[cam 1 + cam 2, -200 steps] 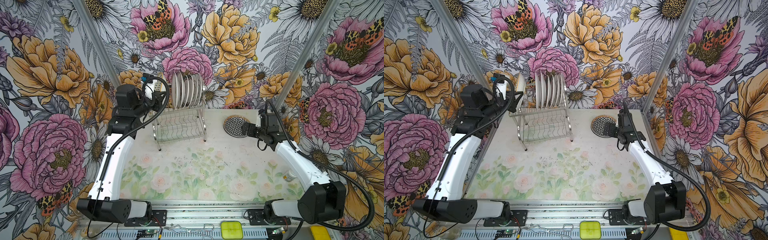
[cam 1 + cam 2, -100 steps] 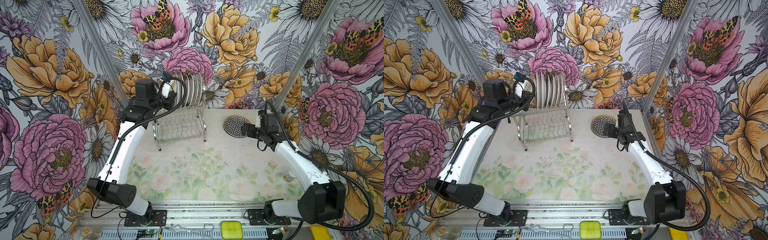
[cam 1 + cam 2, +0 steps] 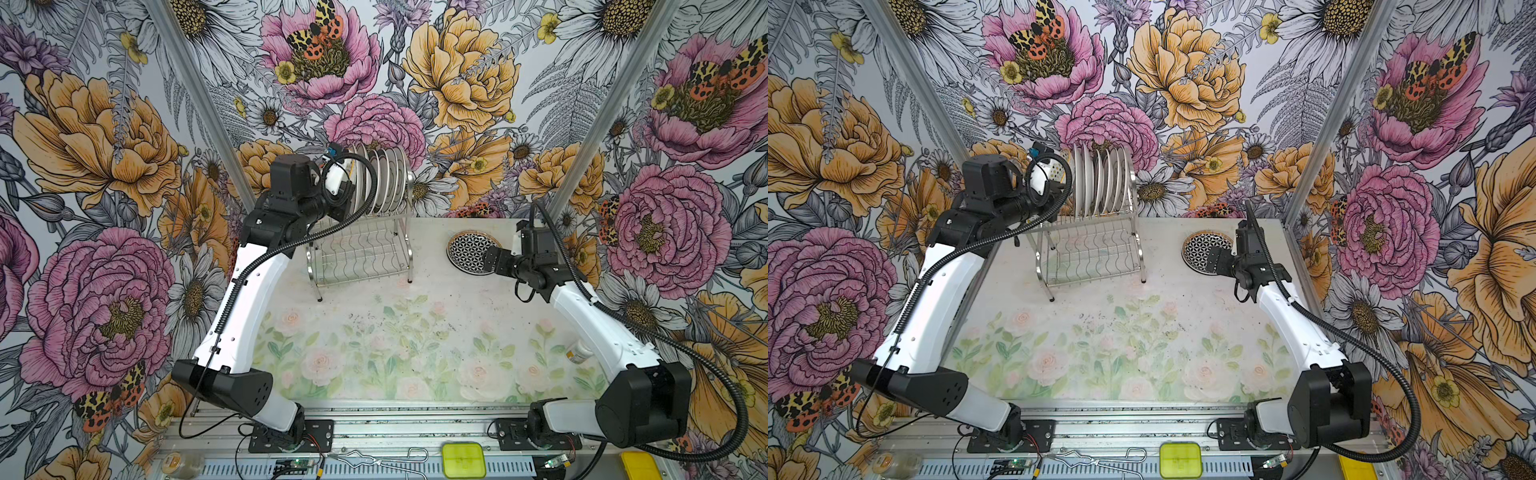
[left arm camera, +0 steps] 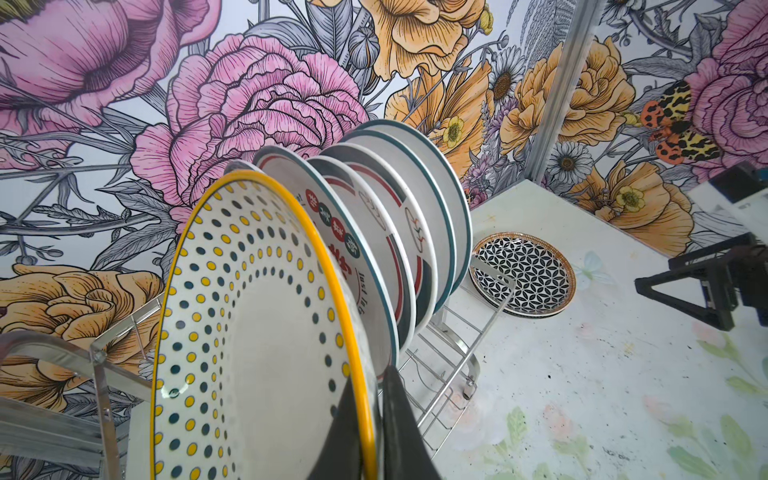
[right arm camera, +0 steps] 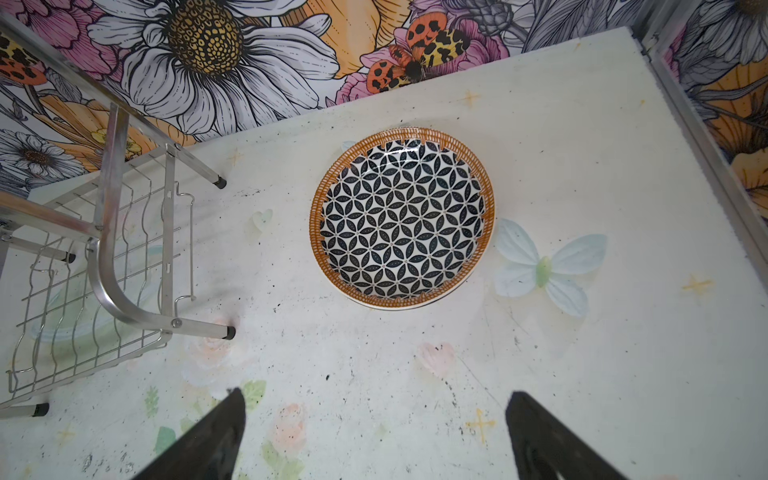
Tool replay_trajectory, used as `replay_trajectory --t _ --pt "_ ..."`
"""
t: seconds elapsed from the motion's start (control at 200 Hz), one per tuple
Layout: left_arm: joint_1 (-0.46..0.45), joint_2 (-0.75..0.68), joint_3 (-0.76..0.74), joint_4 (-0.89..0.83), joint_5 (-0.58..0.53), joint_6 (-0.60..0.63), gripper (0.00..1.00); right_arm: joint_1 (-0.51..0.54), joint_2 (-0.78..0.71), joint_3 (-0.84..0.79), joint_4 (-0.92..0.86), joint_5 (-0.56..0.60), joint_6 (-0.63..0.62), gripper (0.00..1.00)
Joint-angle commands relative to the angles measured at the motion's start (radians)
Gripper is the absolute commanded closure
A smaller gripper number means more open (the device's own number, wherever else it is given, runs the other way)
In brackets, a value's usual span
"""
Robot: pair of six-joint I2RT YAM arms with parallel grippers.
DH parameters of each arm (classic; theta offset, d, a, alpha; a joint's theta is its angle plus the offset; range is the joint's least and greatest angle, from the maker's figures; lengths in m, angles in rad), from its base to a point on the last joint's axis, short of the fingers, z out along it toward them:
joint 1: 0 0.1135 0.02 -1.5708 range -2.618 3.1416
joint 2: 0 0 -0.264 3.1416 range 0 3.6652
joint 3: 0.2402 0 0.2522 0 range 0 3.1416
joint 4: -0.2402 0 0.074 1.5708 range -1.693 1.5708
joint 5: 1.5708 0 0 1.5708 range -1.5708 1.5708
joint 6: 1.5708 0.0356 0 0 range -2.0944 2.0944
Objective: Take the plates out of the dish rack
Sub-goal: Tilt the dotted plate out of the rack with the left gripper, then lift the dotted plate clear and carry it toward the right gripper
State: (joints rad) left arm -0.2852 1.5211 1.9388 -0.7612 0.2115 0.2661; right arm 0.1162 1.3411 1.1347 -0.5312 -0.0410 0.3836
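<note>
Since a second before, the left arm had swung its wrist in towards the rack's (image 5: 104, 199) left end, while the right arm had kept its place. The left claw (image 4: 368, 386) was clenched on the yellow rim of the dotted plate (image 4: 266, 332), one dark finger on each face. This was a glossy white round with rings of teal and yellow dots. It stood on edge at the left end of the upper tier, and I could not tell whether its hidden lower edge sat in a slot. Behind it the plates (image 4: 415, 199) stood upright in a close row. I counted at least six, all smooth white ceramic. Several had teal rims, two showed red bands, and one bore red and teal roundels with characters. The rack was shiny steel wire in two tiers, with wavy slot wires, curved flat side frames and four thin legs with black feet. It stood at the back of the table (image 3: 457, 332), whose matte, speckled top was printed with pale roses. To the rack's right one patterned plate (image 5: 401, 224) lay flat. It had a black-and-white petal lattice inside a brown, basket-like rim, and a pale edge peeked from under it. The right claw (image 5: 374, 392) was released, its two black fingers spread wide, poised well above the level of that plate without touching it.
</note>
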Motion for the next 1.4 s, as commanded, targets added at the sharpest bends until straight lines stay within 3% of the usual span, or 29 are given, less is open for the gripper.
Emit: replay_trajectory --t 0.0,0.38,0.796,1.056,1.201,1.396 --pt "-0.015 -0.059 0.060 0.109 0.019 0.048 1.00 -0.003 -0.015 -0.004 0.010 -0.010 0.009 0.01" --pt "-0.114 -0.075 0.110 0.029 -0.060 0.100 1.00 -0.003 -0.032 0.008 0.010 -0.043 0.025 0.01" --pt "-0.234 -0.111 0.130 -0.024 -0.168 0.135 1.00 -0.003 -0.001 0.065 0.011 -0.171 0.049 0.01" --pt "-0.357 -0.130 0.117 -0.048 -0.274 0.158 1.00 -0.005 0.047 0.107 0.011 -0.202 0.087 0.01" --pt "-0.441 -0.131 0.105 -0.063 -0.350 0.174 1.00 -0.026 0.054 0.117 0.010 -0.189 0.163 0.01" --pt "-0.575 -0.112 0.086 -0.081 -0.488 0.193 1.00 -0.078 0.054 0.125 0.011 -0.257 0.254 0.01"
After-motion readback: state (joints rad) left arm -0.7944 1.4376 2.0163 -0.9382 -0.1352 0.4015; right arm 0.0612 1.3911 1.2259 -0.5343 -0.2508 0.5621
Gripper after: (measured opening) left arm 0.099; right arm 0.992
